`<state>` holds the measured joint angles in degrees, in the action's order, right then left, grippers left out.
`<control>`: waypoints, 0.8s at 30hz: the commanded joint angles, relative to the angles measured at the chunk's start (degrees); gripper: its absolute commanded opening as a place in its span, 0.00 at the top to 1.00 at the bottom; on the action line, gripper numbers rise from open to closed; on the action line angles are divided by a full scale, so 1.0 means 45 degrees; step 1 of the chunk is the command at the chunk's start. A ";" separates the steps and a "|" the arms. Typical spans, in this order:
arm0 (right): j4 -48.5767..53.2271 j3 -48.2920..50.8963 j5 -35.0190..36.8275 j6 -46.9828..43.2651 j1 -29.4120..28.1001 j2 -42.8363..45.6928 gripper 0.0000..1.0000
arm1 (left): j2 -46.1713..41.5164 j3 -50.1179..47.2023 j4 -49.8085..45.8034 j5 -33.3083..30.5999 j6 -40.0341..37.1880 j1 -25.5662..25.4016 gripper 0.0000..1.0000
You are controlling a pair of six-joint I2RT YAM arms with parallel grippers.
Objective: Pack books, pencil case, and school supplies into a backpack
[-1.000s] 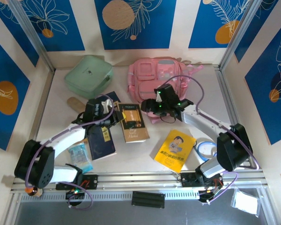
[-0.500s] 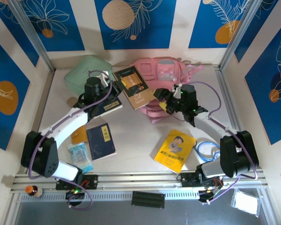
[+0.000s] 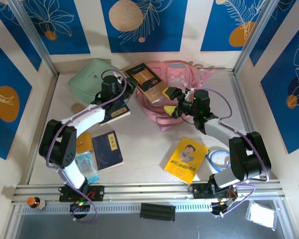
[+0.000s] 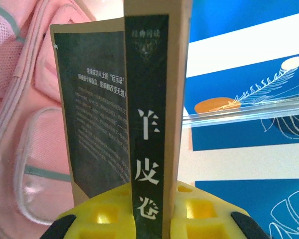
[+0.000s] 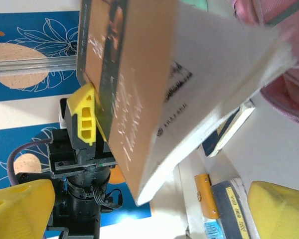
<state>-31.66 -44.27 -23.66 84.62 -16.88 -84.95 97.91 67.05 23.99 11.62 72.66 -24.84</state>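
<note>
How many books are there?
4: the brown book held by the left gripper over the backpack, a navy book beneath the left arm, a second navy book front left, the yellow book front right.

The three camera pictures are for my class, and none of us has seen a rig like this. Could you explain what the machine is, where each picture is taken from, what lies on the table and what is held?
The machine is two robot arms bolted at the table's near edge, each ending in a two-finger gripper. One picture looks down from above. The other two come from cameras on the wrists. The left gripper pinches a brown book and holds it up by the pink backpack. The right gripper is open beside the backpack. On the table lie a yellow book, a navy book and a mint-green case.
</note>
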 commanded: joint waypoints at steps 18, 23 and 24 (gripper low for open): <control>-0.3970 -0.1857 0.0720 0.3305 -0.0032 -0.2958 0.18 | -0.0063 0.0143 0.2982 -0.0656 0.1979 -0.0525 1.00; -0.3670 -0.1702 0.0602 0.2989 0.0552 -0.2495 0.31 | 0.0000 -0.0011 0.2934 -0.0325 0.2036 -0.0482 1.00; -0.3668 -0.1738 0.0530 0.2913 0.0607 -0.2435 0.34 | 0.0024 -0.0035 0.2900 -0.0245 0.2023 -0.0476 1.00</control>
<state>-47.03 -52.45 -21.39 98.45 -14.76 -98.04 98.67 67.16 31.24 8.64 80.82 -27.24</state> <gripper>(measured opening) 0.672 0.152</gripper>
